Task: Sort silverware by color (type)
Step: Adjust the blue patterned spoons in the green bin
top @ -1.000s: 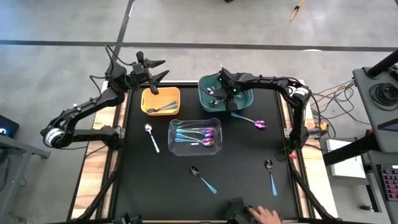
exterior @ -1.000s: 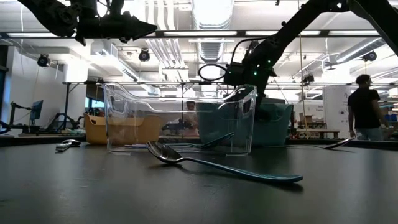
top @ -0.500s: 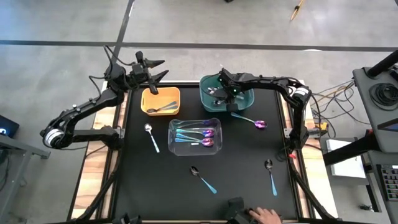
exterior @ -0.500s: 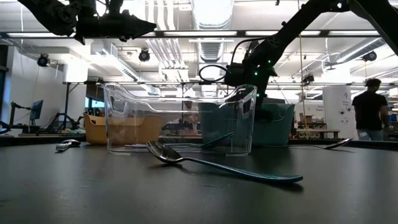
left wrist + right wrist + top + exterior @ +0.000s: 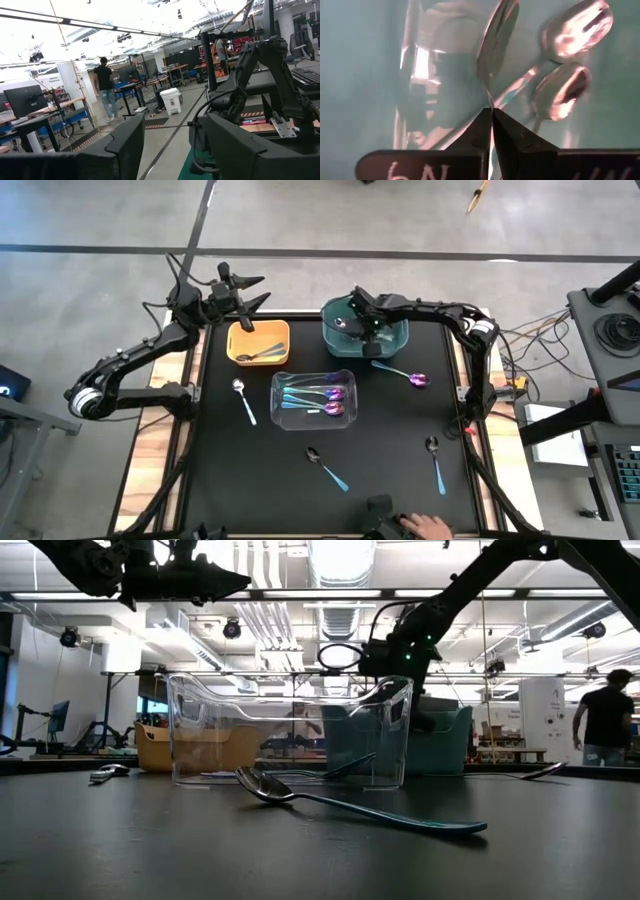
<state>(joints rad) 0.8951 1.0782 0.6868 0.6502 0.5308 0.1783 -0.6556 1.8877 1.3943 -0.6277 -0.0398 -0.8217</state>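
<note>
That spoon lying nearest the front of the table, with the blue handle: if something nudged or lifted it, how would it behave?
The blue-handled spoon looks like rigid metal, so it would probably stay stiff, not flop. Its handle is thin and lies flat on the black table, so it likely slides or pivots rather than rolls. Its glossy finish suggests it could slip in a pinch.

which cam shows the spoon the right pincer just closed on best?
Right wrist view: the right pincer is shut on a spoon inside the teal bin, bowl close up. High view shows only the pincer over the bin. Low view hides it; left wrist view misses it.
</note>
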